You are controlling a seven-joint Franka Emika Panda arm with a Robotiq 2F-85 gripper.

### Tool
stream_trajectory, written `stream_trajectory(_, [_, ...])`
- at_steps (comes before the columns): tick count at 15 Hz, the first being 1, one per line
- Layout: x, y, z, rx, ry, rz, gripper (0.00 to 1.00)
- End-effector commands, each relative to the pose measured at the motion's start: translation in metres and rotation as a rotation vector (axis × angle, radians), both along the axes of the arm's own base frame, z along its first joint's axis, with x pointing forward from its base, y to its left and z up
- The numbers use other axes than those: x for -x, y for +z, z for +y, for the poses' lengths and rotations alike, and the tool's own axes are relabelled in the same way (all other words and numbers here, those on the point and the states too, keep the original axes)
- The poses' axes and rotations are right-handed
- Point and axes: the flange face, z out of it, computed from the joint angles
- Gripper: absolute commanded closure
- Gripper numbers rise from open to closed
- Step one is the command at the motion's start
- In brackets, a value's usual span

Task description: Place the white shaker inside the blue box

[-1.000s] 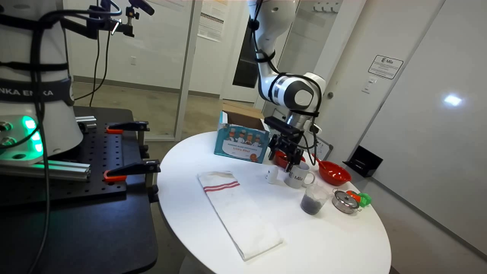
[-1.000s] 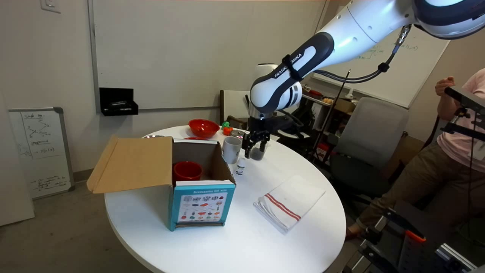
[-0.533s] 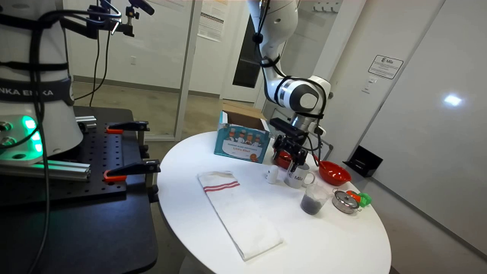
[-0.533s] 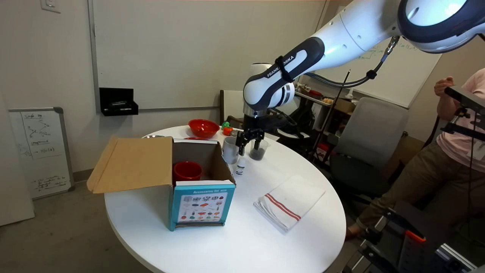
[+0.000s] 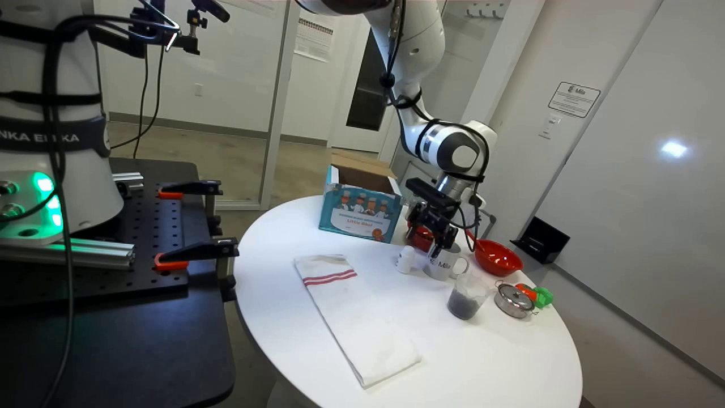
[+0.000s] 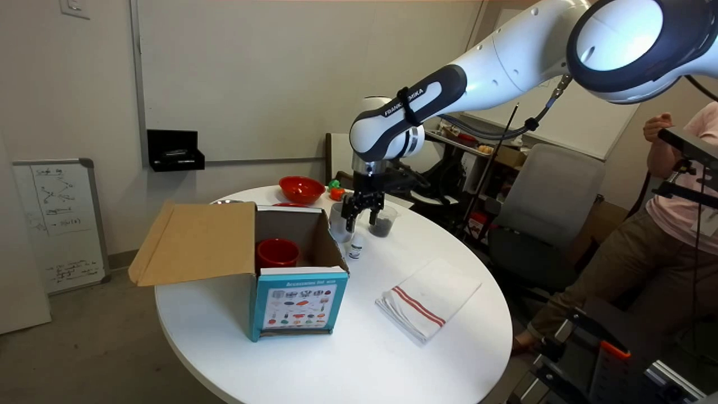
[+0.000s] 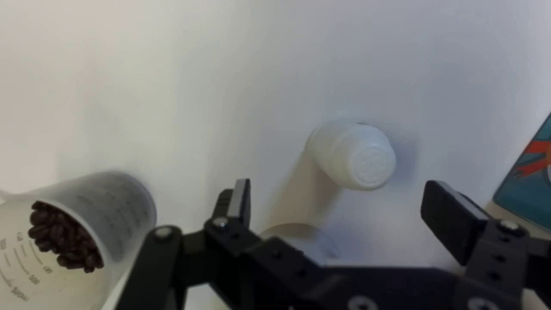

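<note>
The small white shaker (image 5: 405, 259) stands upright on the table beside the mug. It also shows in an exterior view (image 6: 355, 247) and, from above, in the wrist view (image 7: 353, 155). The light-blue box (image 5: 362, 218) stands with its top open. Its flap and printed end show in an exterior view (image 6: 297, 306), and a corner shows in the wrist view (image 7: 529, 181). A red pot (image 6: 277, 253) is visible inside it. My gripper (image 7: 338, 196) is open and empty. In both exterior views it hangs over the mug, above and beside the shaker, apart from it (image 5: 423, 245) (image 6: 361, 223).
A white mug (image 5: 439, 269) stands under the gripper, next to the shaker. A clear cup with dark beans (image 7: 107, 215) is close to one finger. Red bowls (image 5: 498, 259), a small metal pot (image 5: 514, 300) and a folded towel (image 5: 357, 317) are also on the table.
The arm has moved a short way, left in an exterior view, away from the bean cup and toward the mug and shaker. The gripper stays open. The shaker and box have not moved.
</note>
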Motion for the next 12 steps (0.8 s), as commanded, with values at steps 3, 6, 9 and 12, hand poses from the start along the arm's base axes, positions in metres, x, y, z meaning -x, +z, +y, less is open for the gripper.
stream_trajectory(3, [-0.007, -0.021, 0.003, -0.040, 0.009, 0.043, 0.00])
stream_trajectory(6, [-0.007, -0.028, 0.003, -0.042, 0.008, 0.050, 0.33])
stream_trajectory(9, [-0.008, -0.031, 0.003, -0.040, 0.008, 0.045, 0.55])
stream_trajectory(12, [-0.008, -0.028, 0.005, -0.043, 0.009, 0.047, 0.79])
